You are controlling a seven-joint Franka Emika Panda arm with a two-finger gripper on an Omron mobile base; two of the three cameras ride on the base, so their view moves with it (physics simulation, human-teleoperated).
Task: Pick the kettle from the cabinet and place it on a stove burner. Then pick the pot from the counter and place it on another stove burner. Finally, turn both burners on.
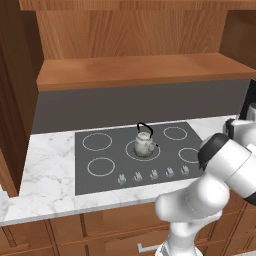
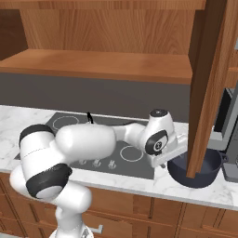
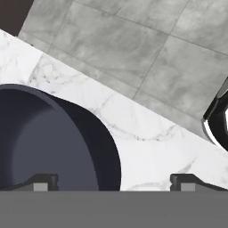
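Kettle [image 1: 144, 144] sits on the centre burner of the cooktop [image 1: 110, 170], so I judge step one done and the pot [image 2: 204, 169] pickup in hand; the pot rests on the counter [image 2: 181, 186] just right of the cooktop. My gripper [image 3: 113, 182] hovers over the pot's near rim, jaws spread wide and empty. Next I must lower, straddle the rim wall, then clamp.

the white arm reaches forward and to the right, wrist bent downward, its end effector [image 3: 114, 181] pointing down with jaws spread wide, holding nothing
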